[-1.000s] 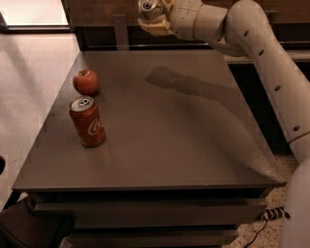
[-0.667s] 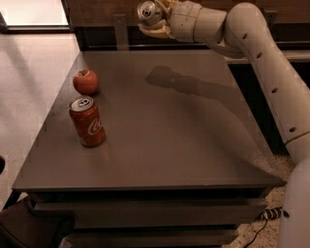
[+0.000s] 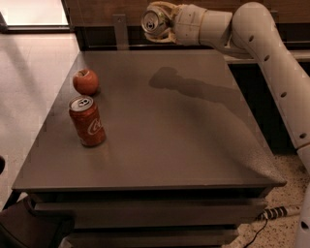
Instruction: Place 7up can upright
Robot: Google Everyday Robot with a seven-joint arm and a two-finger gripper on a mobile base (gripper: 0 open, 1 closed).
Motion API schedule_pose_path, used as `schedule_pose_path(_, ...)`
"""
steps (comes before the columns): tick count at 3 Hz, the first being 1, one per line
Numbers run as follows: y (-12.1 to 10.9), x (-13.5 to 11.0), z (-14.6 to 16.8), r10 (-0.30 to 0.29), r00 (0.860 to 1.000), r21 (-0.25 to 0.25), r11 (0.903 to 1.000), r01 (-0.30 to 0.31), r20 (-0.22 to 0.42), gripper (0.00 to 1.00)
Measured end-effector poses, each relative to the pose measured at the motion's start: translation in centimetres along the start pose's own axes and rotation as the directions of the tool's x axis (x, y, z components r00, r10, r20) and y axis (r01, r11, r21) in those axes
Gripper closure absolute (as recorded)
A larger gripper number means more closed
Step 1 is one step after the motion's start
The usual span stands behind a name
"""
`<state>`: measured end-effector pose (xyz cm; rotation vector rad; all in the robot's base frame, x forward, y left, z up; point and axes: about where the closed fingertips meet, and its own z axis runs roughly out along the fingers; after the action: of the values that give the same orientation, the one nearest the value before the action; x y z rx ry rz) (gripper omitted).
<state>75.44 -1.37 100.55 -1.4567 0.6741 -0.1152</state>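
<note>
Far left: apple point(image 3: 85, 81) sits on the counter point(image 3: 169, 145). Just near of it stands a red Coca-Cola can point(image 3: 87, 121), upright, close to the apple but apart from it. Neither is the task's thing.

Centre of the counter is bare apart from the arm's shadow point(image 3: 167, 77).

Top centre: the 7up can point(image 3: 154, 20) is in the air above the counter's far edge, well apart from the red can and to its far right. The pincer point(image 3: 163, 23) is closed around the can's body, with fingers point(image 3: 162, 7) wrapping it from the right side.

Key relation: the can is not upright. Its silver top faces the camera, so the long axis runs roughly level, pointing near-left rather than up. It is already inside the pincer, so no reach is needed. Judged next: rotate the wrist until the axis is vertical, then lower onto open counter below.

Right: the white arm point(image 3: 261, 43) comes in from the right edge and bends toward the far centre. A cable point(image 3: 276, 213) lies on the floor at lower right.
</note>
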Motion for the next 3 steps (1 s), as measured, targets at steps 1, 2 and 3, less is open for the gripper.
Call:
schedule_pose_path(1,0.45,-0.14,0.22,-0.07,0.998,-0.007,0.9975,0.07,0.002,1.0)
schedule_pose_path(2,0.45,-0.19,0.32,-0.059,0.998,-0.007,0.9983,0.059,0.004,1.0)
schedule_pose_path(3,1.17,-0.23,0.55,-0.135,0.991,-0.018,0.9907,0.135,-0.024,1.0)
